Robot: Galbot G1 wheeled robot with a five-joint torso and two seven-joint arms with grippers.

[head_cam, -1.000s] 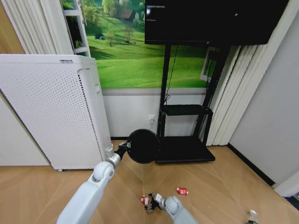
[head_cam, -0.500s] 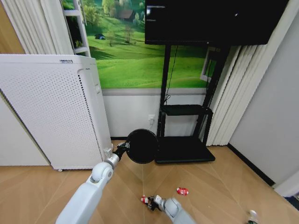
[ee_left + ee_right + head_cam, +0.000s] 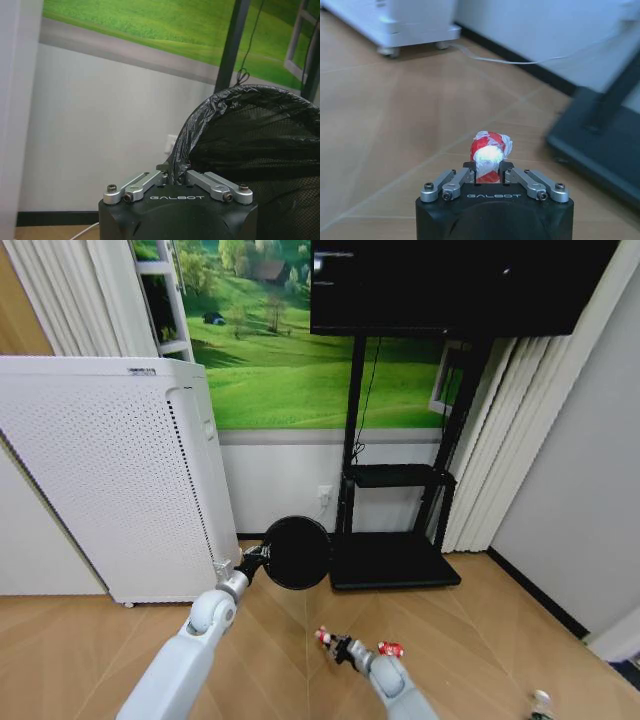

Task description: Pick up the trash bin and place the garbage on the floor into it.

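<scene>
Trash bin (image 3: 295,553) round black mesh, crumpled red-white wrapper (image 3: 490,158) in right gripper (image 3: 489,172)

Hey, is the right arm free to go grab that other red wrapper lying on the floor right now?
Probably not yet: the right gripper is already shut on a red-and-white wrapper. The other wrapper lies unobstructed on the floor beside it.

A white perforated appliance (image 3: 110,475) fills the left of the frame. Upper right hangs a black TV (image 3: 450,285) on its stand (image 3: 395,560), before a green meadow mural (image 3: 290,360).
</scene>
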